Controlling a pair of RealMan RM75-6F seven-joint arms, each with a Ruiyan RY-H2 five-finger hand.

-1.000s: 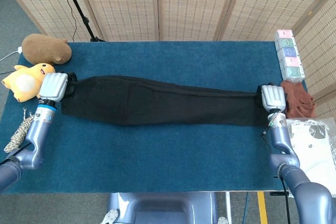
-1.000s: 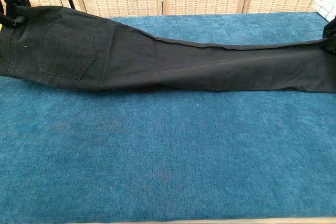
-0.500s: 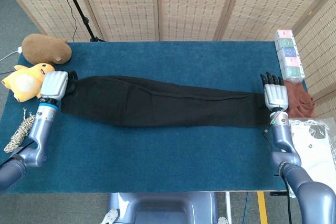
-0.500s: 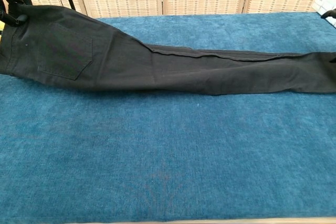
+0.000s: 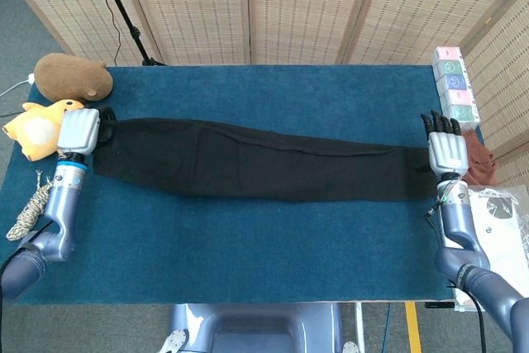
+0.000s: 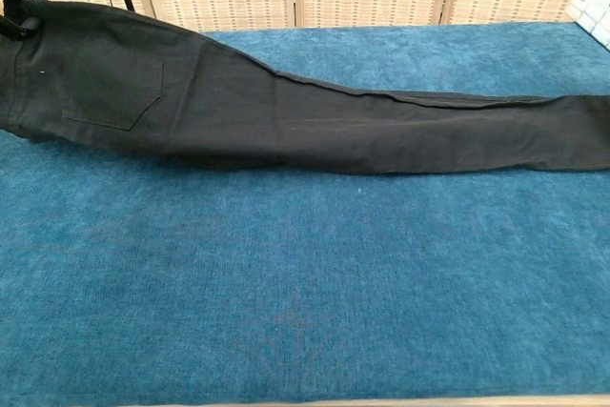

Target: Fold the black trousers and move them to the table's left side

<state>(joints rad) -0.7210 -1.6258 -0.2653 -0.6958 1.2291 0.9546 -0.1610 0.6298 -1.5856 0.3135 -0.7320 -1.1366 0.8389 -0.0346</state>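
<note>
Black trousers [image 5: 248, 169] lie stretched lengthwise across the blue table [image 5: 264, 262], waist at its left end, leg hems at the right. The left robot hand [image 5: 78, 131] grips the waistband. The right robot hand [image 5: 447, 150] sits just past the hems, fingers spread, holding nothing.

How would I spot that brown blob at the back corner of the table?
Start at the blue table and go to its far left corner. Two soft toys sit there; the brown plush is the rounded, plain one farther back, unlike the yellow plush with a face beside it.
</note>
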